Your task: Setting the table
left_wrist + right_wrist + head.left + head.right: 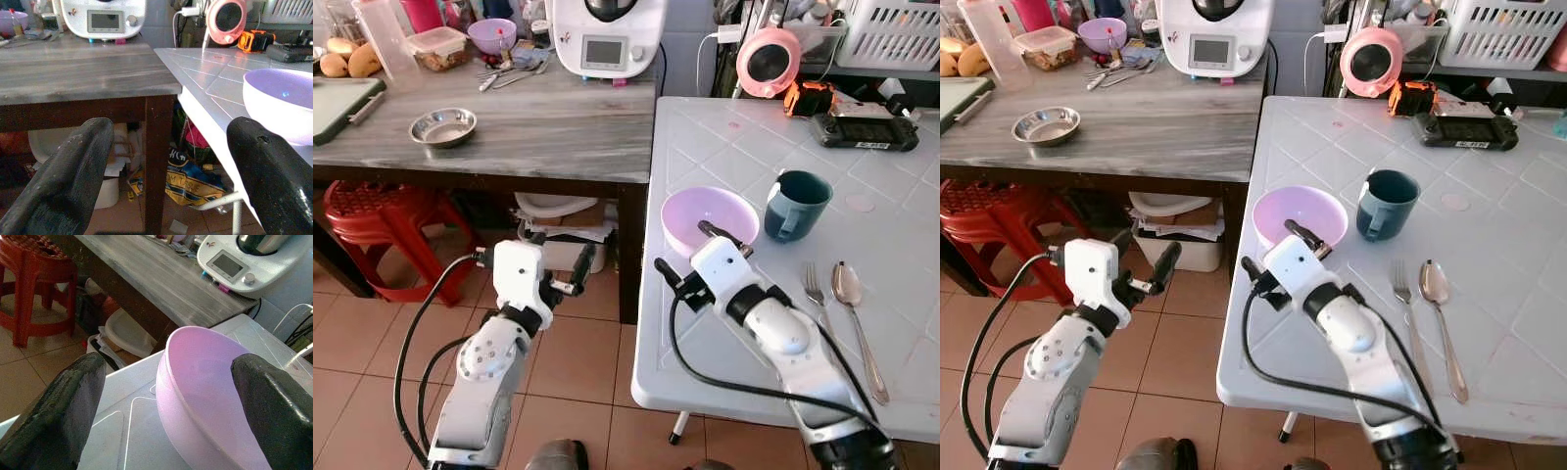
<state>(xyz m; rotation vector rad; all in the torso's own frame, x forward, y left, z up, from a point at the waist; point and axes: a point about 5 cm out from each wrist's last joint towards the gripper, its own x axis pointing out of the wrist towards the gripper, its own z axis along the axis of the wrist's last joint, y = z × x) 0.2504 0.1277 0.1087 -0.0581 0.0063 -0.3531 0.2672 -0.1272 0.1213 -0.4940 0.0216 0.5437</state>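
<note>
A pale pink bowl (710, 217) stands on the white table (901, 245) near its left edge. My right gripper (695, 253) is open at the bowl's near rim, one finger over the bowl and the other outside it. In the right wrist view the rim of the bowl (210, 382) lies between the black fingers (73, 401). A teal mug (795, 204) stands right of the bowl, with a fork (818, 294) and a spoon (852, 294) lying nearer me. My left gripper (560, 253) is open and holds nothing, above tabletop height left of the white table.
A wooden table (538, 127) on the left carries a steel bowl (442, 125), a white kitchen appliance (609, 34) and utensils. A red stool (372, 211) stands under it. A pink round device (769, 61) and a black handheld console (862, 130) sit at the white table's far side.
</note>
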